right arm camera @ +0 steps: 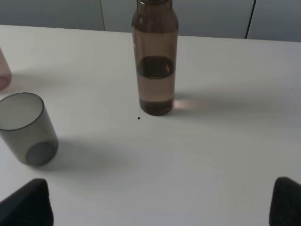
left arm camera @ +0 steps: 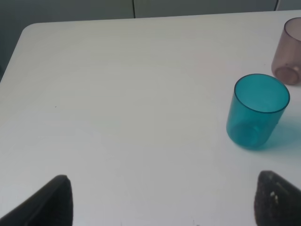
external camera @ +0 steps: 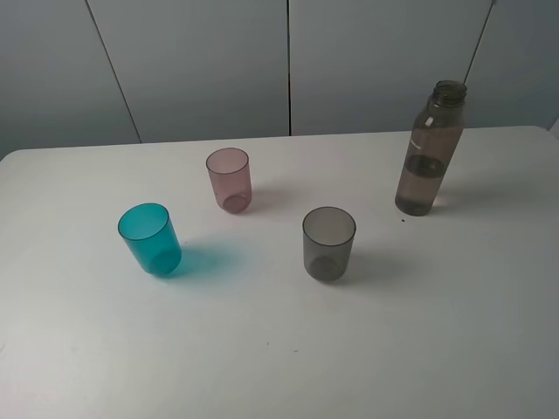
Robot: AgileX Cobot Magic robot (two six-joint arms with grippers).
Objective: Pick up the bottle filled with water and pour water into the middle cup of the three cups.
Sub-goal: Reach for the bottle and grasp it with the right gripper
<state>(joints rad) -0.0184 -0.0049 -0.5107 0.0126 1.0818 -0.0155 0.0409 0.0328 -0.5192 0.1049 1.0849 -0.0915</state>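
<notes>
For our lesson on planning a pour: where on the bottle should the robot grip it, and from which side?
Grip the bottle on its straight body, about mid-height, below the narrow neck. It stands upright and slim, so a level sideways grasp probably suits. The right gripper is open and faces it; come from the near side, clear of the grey cup.

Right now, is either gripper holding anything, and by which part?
Nothing is held. The left gripper and the right gripper are both open and empty. The bottle stands upright on its own, not gripped.
</notes>
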